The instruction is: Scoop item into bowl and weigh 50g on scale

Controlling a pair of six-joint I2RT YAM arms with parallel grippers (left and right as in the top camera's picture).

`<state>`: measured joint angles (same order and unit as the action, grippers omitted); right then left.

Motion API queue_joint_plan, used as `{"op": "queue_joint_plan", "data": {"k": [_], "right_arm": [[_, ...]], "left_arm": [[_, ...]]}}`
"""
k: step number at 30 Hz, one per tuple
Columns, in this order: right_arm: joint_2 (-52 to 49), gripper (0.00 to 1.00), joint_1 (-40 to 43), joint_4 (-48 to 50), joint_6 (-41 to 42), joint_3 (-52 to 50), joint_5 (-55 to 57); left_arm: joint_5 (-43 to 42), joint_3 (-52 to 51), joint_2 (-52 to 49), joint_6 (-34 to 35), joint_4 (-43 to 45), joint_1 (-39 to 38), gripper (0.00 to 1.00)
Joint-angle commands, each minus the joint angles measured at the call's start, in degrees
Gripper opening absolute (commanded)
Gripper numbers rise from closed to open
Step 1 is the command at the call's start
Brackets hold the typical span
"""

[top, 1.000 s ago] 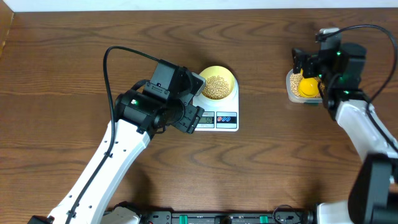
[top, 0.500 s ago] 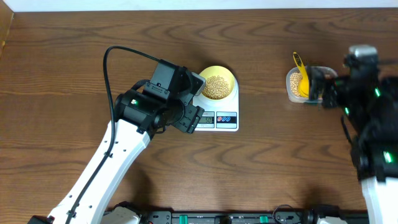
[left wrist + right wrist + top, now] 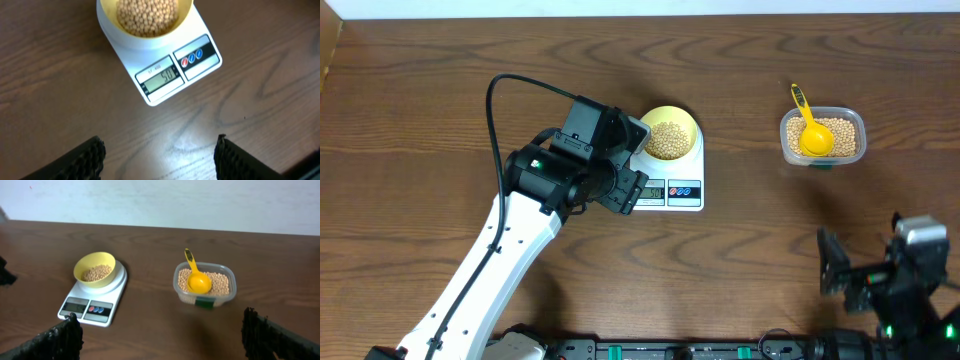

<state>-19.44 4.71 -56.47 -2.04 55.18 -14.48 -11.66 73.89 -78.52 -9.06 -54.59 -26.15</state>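
The left gripper [image 3: 159,150] just before the scale [image 3: 176,71] and the right gripper [image 3: 160,336], well apart from the clear tub [image 3: 860,135], both gape wide and empty; the bowl [image 3: 95,259] sits on the scale, the scoop [image 3: 815,138] lies in the tub, and the soybeans [image 3: 146,14] seemingly read 50, so weighing looks done, needing only a readout check

Scale [image 3: 172,67] display [image 3: 161,80] — "50"

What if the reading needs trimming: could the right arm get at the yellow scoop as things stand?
Probably yes: the right hand is open and empty, the scoop rests in the tub, handle jutting out, and only bare table lies between.
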Motion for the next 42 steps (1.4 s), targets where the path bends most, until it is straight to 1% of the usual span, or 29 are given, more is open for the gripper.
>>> {"op": "queue_joint_plan", "data": {"k": [1,5,8,12,17,19,25,29,33,39,42], "right_arm": [[4.59,0.99,0.22,-2.56,0.31,-2.80,2.12],[10.40,0.99,0.22,-1.05,0.68,-7.65,4.46],[14.03,0.99,0.22,6.03,2.91,-12.20,5.31],[17.66,0.99,0.22,11.61,4.09,-18.60,4.92],[19.12,0.99,0.22,20.72,8.79,-26.34,4.52],[19.12,0.99,0.22,25.27,9.92,-29.16,2.49],[19.12,0.99,0.22,40.89,9.88,-39.87,-7.45],[19.12,0.99,0.22,47.84,9.90,-45.72,-11.72],[19.12,0.99,0.22,49.35,9.66,-48.57,-11.43],[19.12,0.99,0.22,49.44,9.53,-50.71,-6.01],[19.12,0.99,0.22,49.94,6.84,-52.15,-5.38]], "left_arm": [[0.37,-0.07,1.07,-0.55,0.02,-0.07,0.73],[0.37,-0.07,1.07,-0.55,0.02,-0.07,0.73],[0.37,-0.07,1.07,-0.55,0.02,-0.07,0.73],[0.37,-0.07,1.07,-0.55,0.02,-0.07,0.73],[0.37,-0.07,1.07,-0.55,0.02,-0.07,0.73],[0.37,-0.07,1.07,-0.55,0.02,-0.07,0.73],[0.37,-0.07,1.07,-0.55,0.02,-0.07,0.73],[0.37,-0.07,1.07,-0.55,0.02,-0.07,0.73],[0.37,-0.07,1.07,-0.55,0.02,-0.07,0.73],[0.37,-0.07,1.07,-0.55,0.02,-0.07,0.73],[0.37,-0.07,1.07,-0.55,0.02,-0.07,0.73]]}}
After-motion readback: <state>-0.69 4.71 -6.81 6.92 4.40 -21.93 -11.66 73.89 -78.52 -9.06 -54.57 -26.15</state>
